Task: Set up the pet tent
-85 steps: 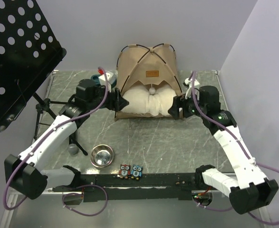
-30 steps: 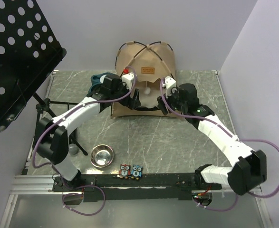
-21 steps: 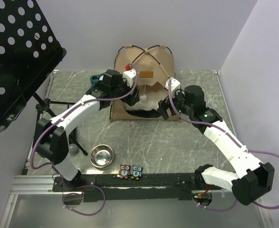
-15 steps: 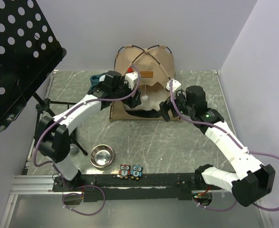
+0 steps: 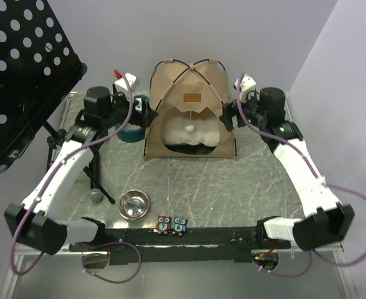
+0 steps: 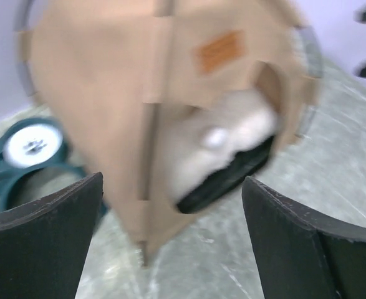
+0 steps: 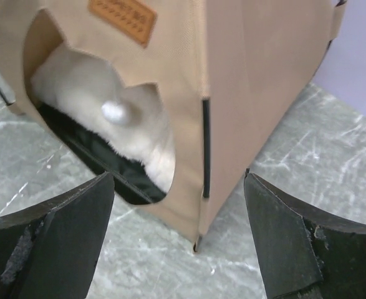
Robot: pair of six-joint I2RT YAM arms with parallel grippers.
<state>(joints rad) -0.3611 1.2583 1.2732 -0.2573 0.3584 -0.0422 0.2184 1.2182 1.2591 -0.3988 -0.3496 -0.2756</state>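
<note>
Left gripper [image 6: 172, 187]: jaws spread wide, nothing between them. The tent [image 6: 108, 93] stands just ahead, one corner seam roughly centred in the gap, no contact that I can see. Right gripper [image 7: 178, 180]: also released and empty, facing the opposite front corner. Beyond the right jaws, the doorway shows the white cushion [image 7: 139, 124] inside, with the pom-pom [image 7: 115, 111] hanging in front of it. From above, the tent sits upright between the two grippers, its poles [image 5: 170, 61] arched and crossing over the top. My read is that the tent is up, and what remains is to shift it to the right and turn it. Plan: close the right jaws and go on handling the tent, moving it to the right. The blue bowl stand [image 6: 33, 146] lies close on the left gripper's outer side, so I will move that arm slowly.
</note>
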